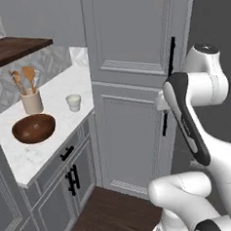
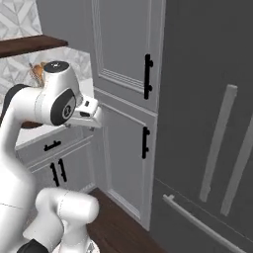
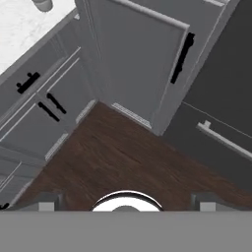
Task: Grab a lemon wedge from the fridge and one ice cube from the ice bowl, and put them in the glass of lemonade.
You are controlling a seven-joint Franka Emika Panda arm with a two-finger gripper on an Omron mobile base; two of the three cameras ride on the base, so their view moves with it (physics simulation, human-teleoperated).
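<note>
the fridge (image 2: 207,123) stands at the right beside the tall cabinet (image 2: 126,108), its long bar handles (image 2: 218,143) running upright. on the counter (image 1: 45,137) the ice bowl (image 1: 34,128) sits near the glass of lemonade (image 1: 74,102), both upright. the gripper (image 3: 125,201) hangs released, aimed down at the wood floor (image 3: 123,162).

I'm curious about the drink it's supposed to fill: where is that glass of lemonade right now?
In the left base view, the glass of lemonade stands on the white counter, right of the utensil crock and behind the wooden ice bowl.
</note>
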